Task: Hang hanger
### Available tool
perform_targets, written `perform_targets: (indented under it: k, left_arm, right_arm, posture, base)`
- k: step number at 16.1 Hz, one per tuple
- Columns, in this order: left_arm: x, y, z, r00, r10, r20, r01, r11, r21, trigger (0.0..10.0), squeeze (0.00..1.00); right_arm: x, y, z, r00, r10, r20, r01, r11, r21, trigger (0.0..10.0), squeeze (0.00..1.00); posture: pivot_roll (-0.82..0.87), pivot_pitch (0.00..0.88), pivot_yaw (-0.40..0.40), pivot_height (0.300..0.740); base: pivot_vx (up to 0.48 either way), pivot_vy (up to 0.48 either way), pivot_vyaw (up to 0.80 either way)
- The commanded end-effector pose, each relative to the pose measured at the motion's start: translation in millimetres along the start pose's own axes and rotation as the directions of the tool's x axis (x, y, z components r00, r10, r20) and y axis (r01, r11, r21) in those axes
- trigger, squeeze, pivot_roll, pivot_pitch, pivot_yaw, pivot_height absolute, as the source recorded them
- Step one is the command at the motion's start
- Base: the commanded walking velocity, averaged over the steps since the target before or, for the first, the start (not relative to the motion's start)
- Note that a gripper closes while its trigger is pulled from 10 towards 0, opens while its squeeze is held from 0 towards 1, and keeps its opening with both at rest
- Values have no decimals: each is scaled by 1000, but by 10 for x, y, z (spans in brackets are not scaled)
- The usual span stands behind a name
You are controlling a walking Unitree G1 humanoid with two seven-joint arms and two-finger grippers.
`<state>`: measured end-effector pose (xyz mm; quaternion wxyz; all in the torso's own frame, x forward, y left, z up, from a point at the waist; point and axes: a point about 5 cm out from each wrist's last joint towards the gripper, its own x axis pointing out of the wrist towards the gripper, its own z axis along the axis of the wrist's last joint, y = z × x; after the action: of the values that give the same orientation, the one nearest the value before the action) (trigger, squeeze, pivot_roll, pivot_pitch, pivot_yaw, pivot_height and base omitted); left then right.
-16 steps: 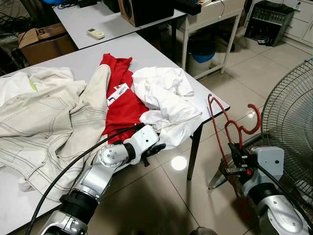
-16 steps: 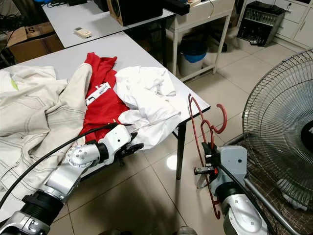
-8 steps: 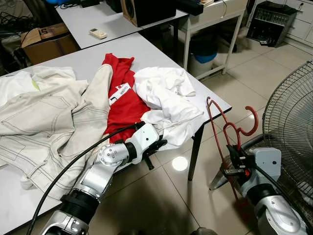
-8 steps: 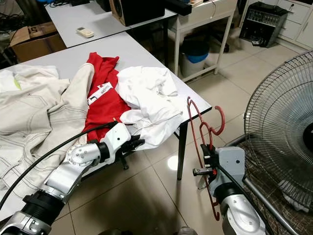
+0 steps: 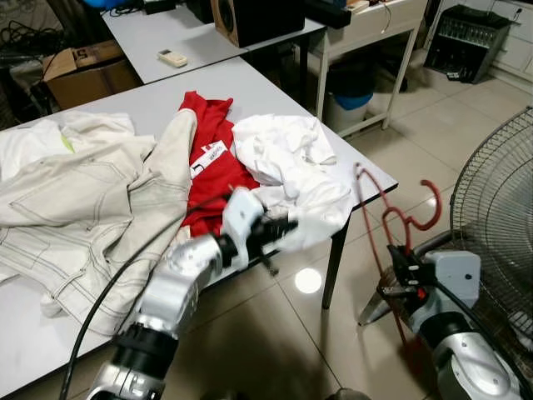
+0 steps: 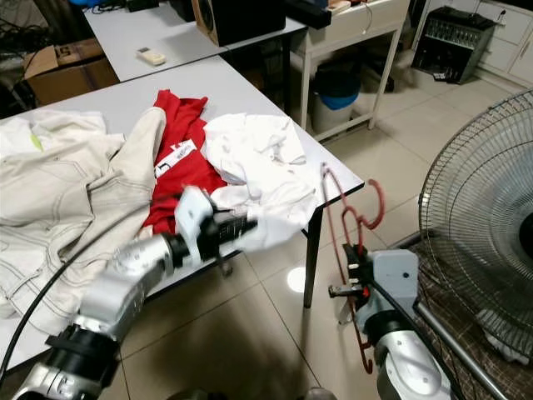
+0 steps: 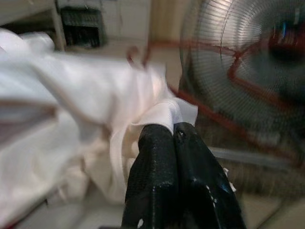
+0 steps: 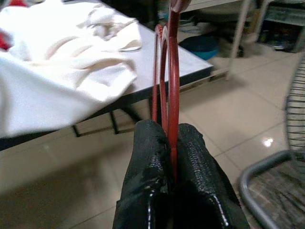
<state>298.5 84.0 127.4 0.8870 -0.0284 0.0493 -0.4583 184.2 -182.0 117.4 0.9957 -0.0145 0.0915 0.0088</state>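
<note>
Tiled floor (image 5: 275,333) underfoot, a grey table (image 5: 125,104) ahead heaped with clothes, and a big standing fan (image 6: 483,225) off to the robot's right. On the table lie a cream jacket (image 5: 75,200), a red shirt (image 5: 212,158) with a white label, and a white shirt (image 5: 287,162) that spills over the near corner. Left gripper (image 7: 174,131) is right at that hanging edge, its two black fingers (image 7: 152,162) pressed together with a fold of the white shirt pinched between the tips; the arm is blurred in the head views, reaching in from below the table edge. Over on the right, the right gripper (image 8: 170,136) sits low beside the table corner, just in front of the fan's base, and its fingers (image 8: 145,167) are clamped tight on the red hanger (image 5: 400,225). That hanger stands upright out of the grip, thin red wire running up between the two pads, its hook curling toward the fan. It is close to the dangling white shirt but apart from it. Farther back, a second table carries a remote control (image 5: 172,57) and a speaker (image 5: 250,17), with a cardboard box (image 5: 87,71) on the far left.
</note>
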Motion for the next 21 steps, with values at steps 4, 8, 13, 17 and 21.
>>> perform_targets:
  k: [4, 8, 13, 17, 21]
  left_arm:
    - [87, 162, 1008, 926, 39, 375, 14, 990, -138, 0, 0]
    - [2, 224, 1848, 756, 74, 650, 89, 973, -214, 0, 0]
    - [-45, 289, 1905, 780, 94, 619, 42, 978, -202, 0, 0]
    - [-5, 278, 1702, 866, 76, 495, -21, 993, -115, 0, 0]
    - [-12, 281, 1417, 941, 39, 336, -70, 994, 80, 0, 0]
  right_arm:
    - [38, -133, 70, 994, -99, 48, 98, 995, 23, 10000, 0]
    - [33, -84, 48, 995, -91, 48, 89, 995, 35, 10000, 0]
    - [48, -33, 43, 996, -71, 51, 68, 997, 48, 10000, 0]
    - [31, 135, 171, 988, 75, 136, -89, 991, 99, 10000, 0]
    - [-71, 359, 359, 930, 263, 255, -311, 936, 168, 10000, 0]
  posture:
    - [-141, 16, 98, 740]
    - [-135, 17, 111, 740]
    - [-126, 27, 115, 740]
    - [-117, 31, 110, 740]
    - [-118, 33, 109, 740]
  base:
    - [0, 0, 0]
    - [0, 0, 0]
    - [0, 0, 0]
    - [0, 0, 0]
    - [0, 0, 0]
